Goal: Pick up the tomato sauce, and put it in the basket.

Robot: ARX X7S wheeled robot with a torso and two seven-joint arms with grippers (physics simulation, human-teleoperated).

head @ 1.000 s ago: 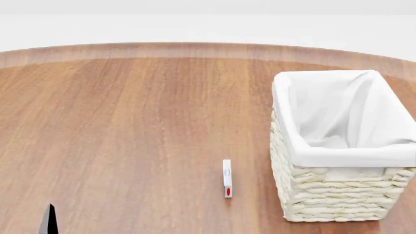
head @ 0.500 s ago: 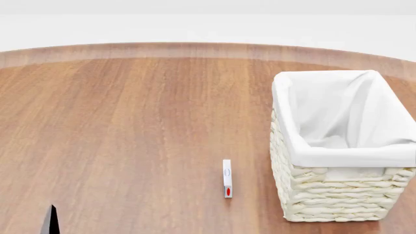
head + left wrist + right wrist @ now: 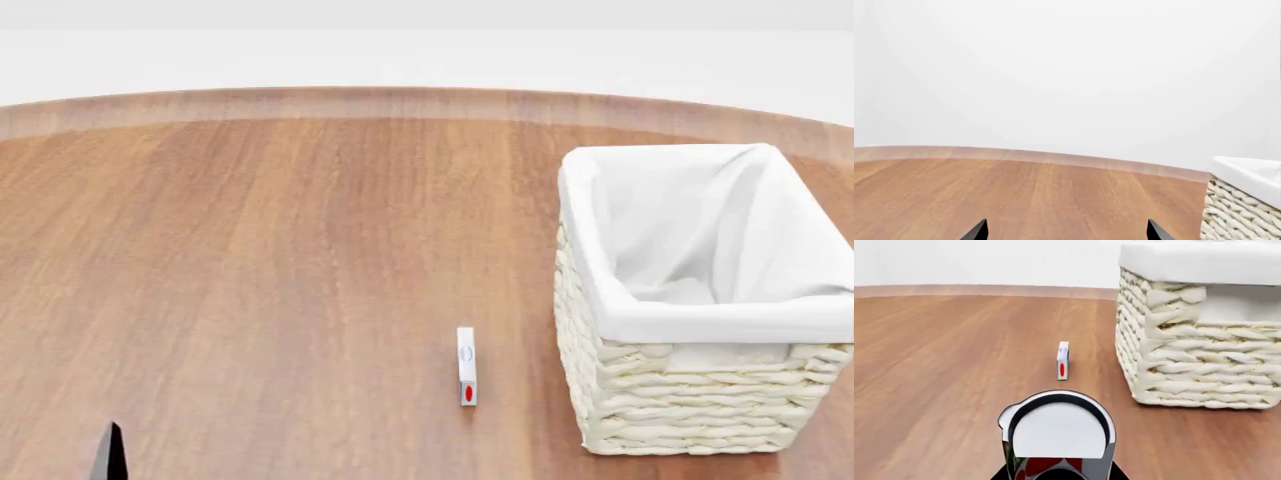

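Note:
The tomato sauce (image 3: 1057, 437), a can with a silver top and a red label, fills the near part of the right wrist view. It sits between the dark fingers of my right gripper (image 3: 1057, 476), which is shut on it. The can and the right gripper are out of the head view. The cream wicker basket (image 3: 721, 322) with white lining stands at the right of the table; in the right wrist view the basket (image 3: 1187, 365) is ahead and to the right of the can. My left gripper (image 3: 1066, 231) is open and empty; one of its fingertips (image 3: 115, 458) shows low in the head view.
A small white box with a red dot (image 3: 466, 365) stands on the round wooden table (image 3: 267, 250), just left of the basket; it also shows in the right wrist view (image 3: 1062, 360). A corner of the basket (image 3: 1244, 210) shows in the left wrist view. A white wall lies behind the table.
The left fingertip at the bottom of the head view has shifted slightly to the right and lower. The basket and the small box have not moved.

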